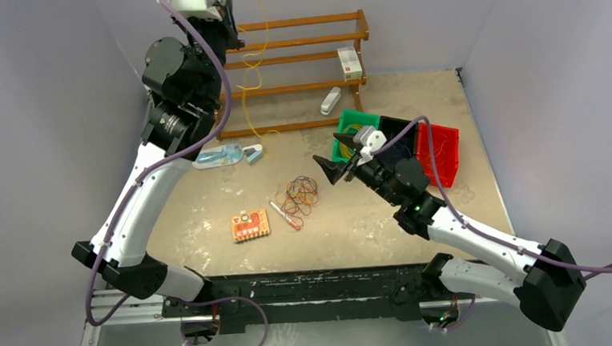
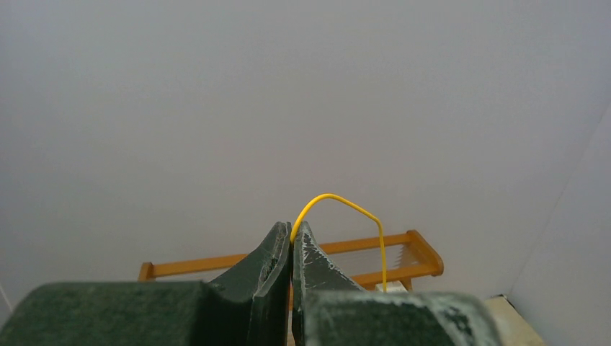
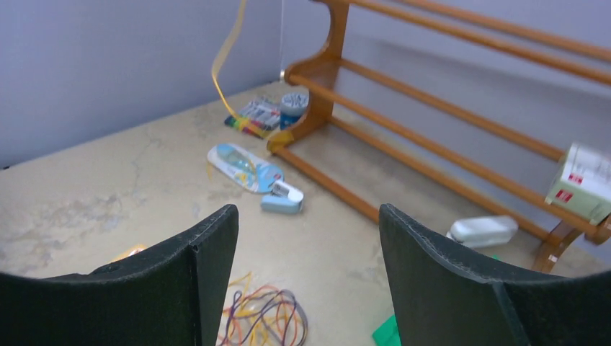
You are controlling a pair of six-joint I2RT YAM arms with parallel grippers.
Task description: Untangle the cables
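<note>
Where the left fingers meet: the left gripper (image 2: 292, 234) is pressed tight on a yellow cable (image 2: 339, 200), with no gap between the pads.
Yellow cable, direction: it rises out of the tips, arches over and drops. Its long axis is close to vertical, from the raised gripper down in front of the wooden rack (image 1: 296, 57) to the worktop (image 1: 194, 228) toward the far-left corner.
Right fingers: the right gripper (image 1: 339, 155) is spread wide with nothing between its fingers. It hangs over the worktop right of the middle, just beside the green bin (image 1: 364, 121).
Tangle of cables (image 1: 298, 196): it lies flat near the middle of the worktop, apart from both grippers. Its orange-red, yellow and dark loops are perhaps a little longer toward the far edge than across.
Beside the tangle: a pen (image 1: 284, 214) sits at its near-left side.
Hidden or cut off: in the left wrist view the yellow strand drops out of sight behind a finger. In the right wrist view the tangle is cut by the lower frame edge. Single strands are too thin to trace.
</note>
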